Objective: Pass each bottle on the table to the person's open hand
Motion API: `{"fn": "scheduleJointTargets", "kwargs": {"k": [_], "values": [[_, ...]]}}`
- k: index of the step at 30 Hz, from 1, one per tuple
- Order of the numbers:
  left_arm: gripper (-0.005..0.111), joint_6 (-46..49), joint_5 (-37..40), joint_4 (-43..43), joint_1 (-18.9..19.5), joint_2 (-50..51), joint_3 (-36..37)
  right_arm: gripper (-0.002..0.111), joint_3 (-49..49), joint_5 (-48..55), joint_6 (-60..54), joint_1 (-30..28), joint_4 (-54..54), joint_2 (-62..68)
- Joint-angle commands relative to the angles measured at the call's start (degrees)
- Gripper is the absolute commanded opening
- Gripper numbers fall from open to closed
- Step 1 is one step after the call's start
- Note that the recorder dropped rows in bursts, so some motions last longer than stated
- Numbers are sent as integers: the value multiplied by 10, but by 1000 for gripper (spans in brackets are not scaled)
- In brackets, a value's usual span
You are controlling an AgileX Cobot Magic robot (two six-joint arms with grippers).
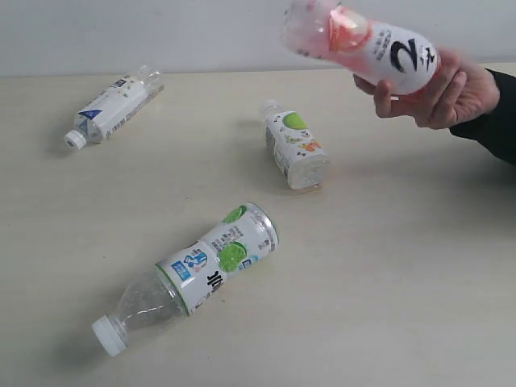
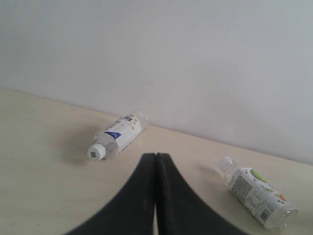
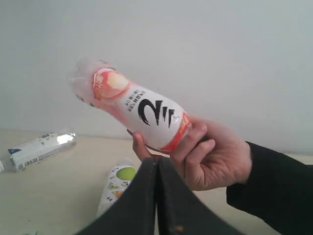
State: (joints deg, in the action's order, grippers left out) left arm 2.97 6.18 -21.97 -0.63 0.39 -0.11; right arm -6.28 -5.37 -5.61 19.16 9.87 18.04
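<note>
Beige table [image 1: 403,306] meets a white wall [image 1: 201,32]. At far left the blue bottle [image 1: 113,107] lies slanted, cap toward the near left. The lime bottle [image 1: 201,270], nearer, slants likewise, cap near-left. The small bottle [image 1: 294,147], centre, points its cap away. At right the hand [image 1: 447,93] holds the pink bottle [image 1: 367,44] aloft, base up-left. Left gripper [image 2: 155,161] and right gripper [image 3: 157,164] are closed, empty.

We count four bottles [image 1: 218,266] — three on one table [image 1: 403,282], one held. One hand [image 1: 447,93]; left gripper [image 2: 155,155], right gripper [image 3: 157,160] — two.
</note>
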Motion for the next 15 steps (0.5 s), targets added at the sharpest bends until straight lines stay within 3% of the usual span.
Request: {"fn": "scheduleJointTargets", "kwargs": {"k": [1, 15], "values": [[0, 1, 1, 2, -4, -4, 1, 0, 2, -14, -4, 1, 5, -30], [0, 1, 1, 2, -4, -4, 1, 0, 0, -50, -4, 2, 6, -180]]}}
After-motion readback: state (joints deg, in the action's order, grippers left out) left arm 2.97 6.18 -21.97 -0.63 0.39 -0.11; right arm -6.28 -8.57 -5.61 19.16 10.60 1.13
